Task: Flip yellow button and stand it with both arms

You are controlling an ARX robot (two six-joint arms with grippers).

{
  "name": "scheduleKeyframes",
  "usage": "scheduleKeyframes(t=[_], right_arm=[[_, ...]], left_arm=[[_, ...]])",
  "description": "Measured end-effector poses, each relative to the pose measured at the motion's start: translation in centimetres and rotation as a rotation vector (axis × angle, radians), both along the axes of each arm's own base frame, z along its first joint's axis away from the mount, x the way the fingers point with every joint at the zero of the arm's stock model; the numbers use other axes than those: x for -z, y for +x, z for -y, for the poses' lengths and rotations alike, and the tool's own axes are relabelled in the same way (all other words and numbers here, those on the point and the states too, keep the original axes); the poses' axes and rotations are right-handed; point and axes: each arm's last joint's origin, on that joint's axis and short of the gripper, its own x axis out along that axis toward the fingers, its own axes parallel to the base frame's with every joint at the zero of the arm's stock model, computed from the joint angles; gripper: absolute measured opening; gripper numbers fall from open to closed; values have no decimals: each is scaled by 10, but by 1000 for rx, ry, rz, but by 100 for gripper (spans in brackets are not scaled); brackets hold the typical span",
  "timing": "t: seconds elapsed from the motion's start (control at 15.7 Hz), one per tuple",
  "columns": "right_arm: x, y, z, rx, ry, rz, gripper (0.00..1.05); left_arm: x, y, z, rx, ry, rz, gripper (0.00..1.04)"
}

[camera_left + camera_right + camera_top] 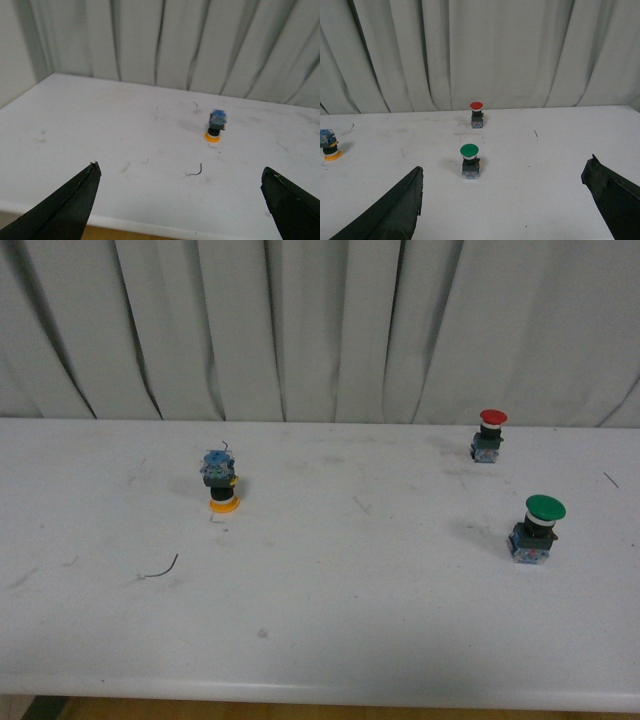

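Yellow button (222,485) sat on the left part of the white table (330,630), upside down: orange cap flat on the surface, black collar above it, blue-grey block uppermost. A thin curled wire scrap (160,568) lay on the table nearer my side and a little further left, apart from the button. My left gripper (180,170) was spread wide and held nothing, its black fingers (70,205) low at opposite edges of the wrist view. The yellow button (216,127) stood well beyond the fingertips, ahead of the gap between them and touching neither. The wire scrap (195,171) lay between button and gripper. Over on the right, the red button (490,433) stood upright toward the back, near the grey curtain (320,330). The green button (538,528) stood upright nearer to me and slightly further right. My right gripper (506,165) was likewise wide apart and empty. The green button (469,160) was just ahead of its gap, with the red button (477,114) behind that. The yellow button (329,147) showed only at the far edge of that view, well apart from this hand.
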Motion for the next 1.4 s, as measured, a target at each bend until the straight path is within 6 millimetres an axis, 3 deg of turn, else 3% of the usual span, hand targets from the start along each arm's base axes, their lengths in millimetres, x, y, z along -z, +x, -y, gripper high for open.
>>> scheduleKeyframes(t=[0.19, 0.32, 0.45, 0.57, 0.7, 0.83, 1.09, 1.4], right_arm=[[0, 0, 0, 0, 0, 0, 98], [0, 0, 0, 0, 0, 0, 98], [0, 0, 0, 0, 0, 0, 98], [0, 0, 0, 0, 0, 0, 98], [0, 0, 0, 0, 0, 0, 98], [0, 0, 0, 0, 0, 0, 98], [0, 0, 0, 0, 0, 0, 98], [0, 0, 0, 0, 0, 0, 98]], left_arm=[[-15, 21, -10, -36, -85, 51, 98], [-29, 52, -18, 31, -72, 82, 98], [-43, 110, -24, 115, -21, 88, 98], [-28, 179, -19, 168, -3, -76, 98], [-3, 237, 0, 251, 0, -249, 98], [-1, 286, 34, 346, 9, -327, 98], [-8, 329, 74, 418, 49, -411, 98], [10, 362, 77, 286, 117, -608, 98]])
